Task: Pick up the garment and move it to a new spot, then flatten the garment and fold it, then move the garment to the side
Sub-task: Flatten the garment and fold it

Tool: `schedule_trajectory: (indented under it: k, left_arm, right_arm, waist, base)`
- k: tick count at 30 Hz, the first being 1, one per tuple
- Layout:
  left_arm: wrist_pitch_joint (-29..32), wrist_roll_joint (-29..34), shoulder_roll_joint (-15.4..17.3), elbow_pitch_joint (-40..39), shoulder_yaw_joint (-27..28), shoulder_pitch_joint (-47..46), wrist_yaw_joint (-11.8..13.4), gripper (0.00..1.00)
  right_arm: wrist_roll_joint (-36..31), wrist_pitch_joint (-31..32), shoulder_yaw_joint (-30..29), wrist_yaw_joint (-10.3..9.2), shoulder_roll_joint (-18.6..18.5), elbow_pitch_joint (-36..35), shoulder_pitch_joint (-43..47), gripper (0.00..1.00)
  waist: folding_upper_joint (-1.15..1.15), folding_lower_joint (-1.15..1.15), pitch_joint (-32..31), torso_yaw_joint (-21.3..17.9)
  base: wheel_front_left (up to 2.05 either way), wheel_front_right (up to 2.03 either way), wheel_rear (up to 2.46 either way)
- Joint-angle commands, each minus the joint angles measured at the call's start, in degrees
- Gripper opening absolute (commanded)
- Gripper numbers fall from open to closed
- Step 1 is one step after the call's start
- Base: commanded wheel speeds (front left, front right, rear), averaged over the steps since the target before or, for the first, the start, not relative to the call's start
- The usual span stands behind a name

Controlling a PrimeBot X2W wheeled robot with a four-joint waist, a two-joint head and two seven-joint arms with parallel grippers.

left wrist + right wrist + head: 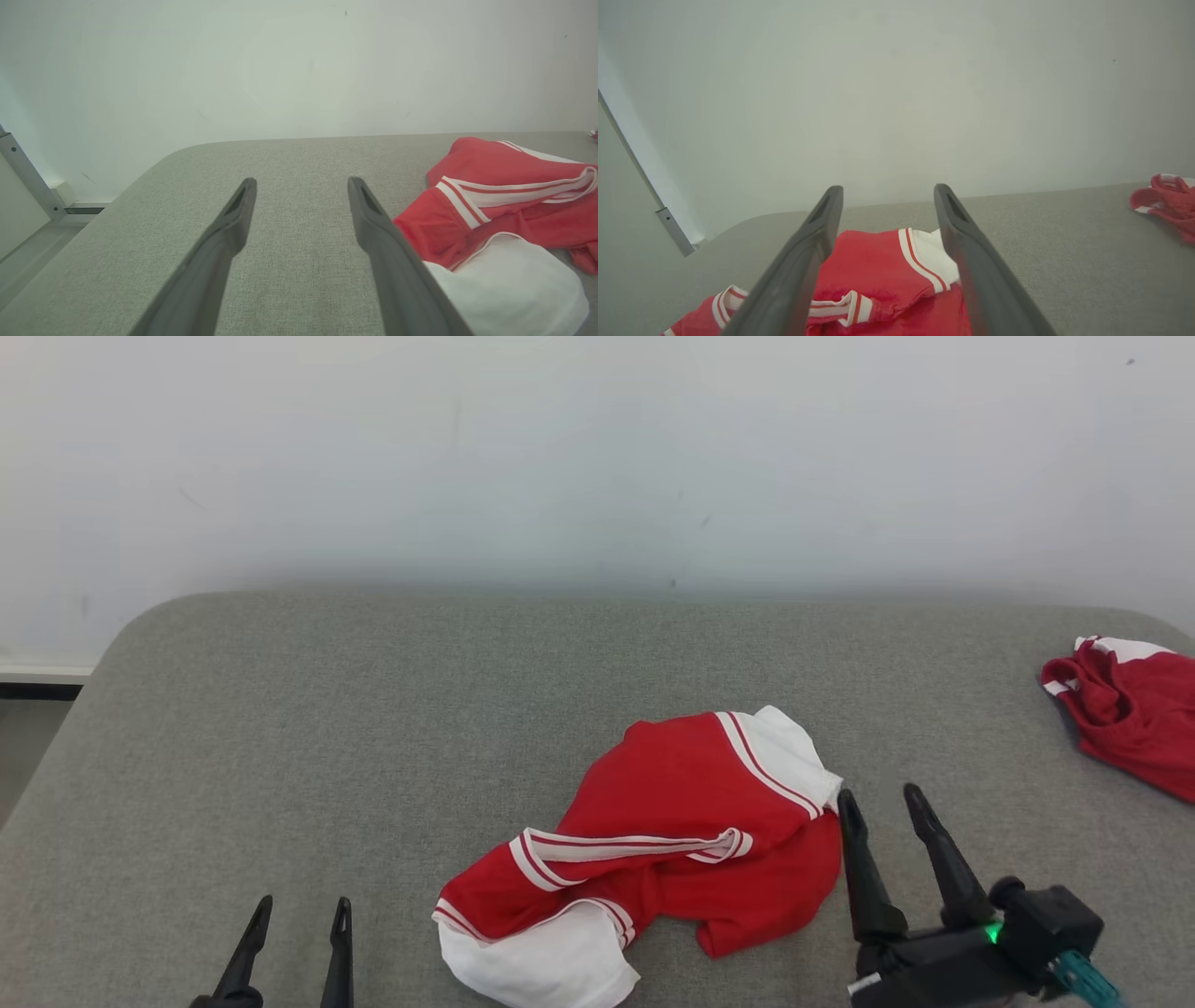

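A crumpled red and white garment lies near the front middle of the grey padded surface. My right gripper stands open just right of the garment's right edge, nothing between its fingers. From the right wrist camera the garment lies below and between those open fingers. My left gripper is open at the lower left, well apart from the cloth. In the left wrist view the garment lies to the right of the open fingers.
A second red and white garment lies bunched at the surface's right edge, also seen as the far cloth in the right wrist view. A pale wall runs behind. The surface's left edge drops to the floor.
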Motion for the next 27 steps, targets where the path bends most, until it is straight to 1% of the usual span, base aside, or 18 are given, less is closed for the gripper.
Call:
schedule_trajectory:
  k: [1,3,6,9,15,19,22,27]
  left_arm:
    - [-0.2,0.5,0.3,-0.2,0.1,0.5,-0.2,1.00]
    - [-0.2,0.5,0.4,-0.3,0.3,0.6,-0.2,1.00]
    - [-0.2,0.7,0.2,-0.7,0.3,0.8,0.1,1.00]
    - [-0.2,0.7,0.4,-1.3,0.4,1.1,0.5,1.00]
    - [0.1,1.2,1.3,-1.3,-0.9,-1.8,-0.4,1.00]
    - [0.7,1.9,2.0,-0.2,-3.7,-5.9,-1.5,1.00]
    - [1.0,2.4,1.8,1.0,-6.7,-9.7,-2.4,1.00]
    - [1.3,2.1,0.9,4.7,-12.1,-16.2,-3.1,1.00]
  right_arm:
    - [-0.7,0.0,-1.3,-0.15,0.4,-0.8,1.9,1.00]
    - [-1.1,0.0,-3.3,-0.15,0.9,-1.6,4.4,1.00]
    - [-1.8,0.0,-4.5,-0.15,1.4,-2.4,6.5,1.00]
    - [-2.0,0.0,-4.1,-0.15,1.8,-2.8,7.4,1.00]
    - [-2.3,0.0,-3.0,-0.15,2.3,-2.5,6.1,1.00]
    - [-2.4,0.0,-2.8,-0.15,2.5,-1.8,5.6,1.00]
    - [-2.3,0.0,-2.7,-0.15,2.7,-1.2,5.3,1.00]
    - [-2.3,0.0,-3.1,-0.15,2.8,-0.9,4.5,1.00]
  waist:
    - [0.00,0.00,0.0,-0.4]
    - [0.00,0.00,0.1,-0.7]
    - [0.00,0.00,0.3,-1.3]
    - [0.00,0.00,0.7,-2.4]
    - [0.00,0.00,1.5,-4.8]
    - [0.00,0.00,2.3,-7.3]
    - [0.00,0.00,2.9,-9.7]
    - [0.00,0.00,5.0,-13.9]
  base:
    - [0.00,0.00,0.00]
    - [0.00,0.00,0.00]
    - [0.00,0.00,0.00]
    - [0.00,0.00,0.00]
    - [0.00,0.00,0.00]
    - [0.00,0.00,0.00]
    - [0.00,0.00,0.00]
    - [0.00,0.00,0.00]
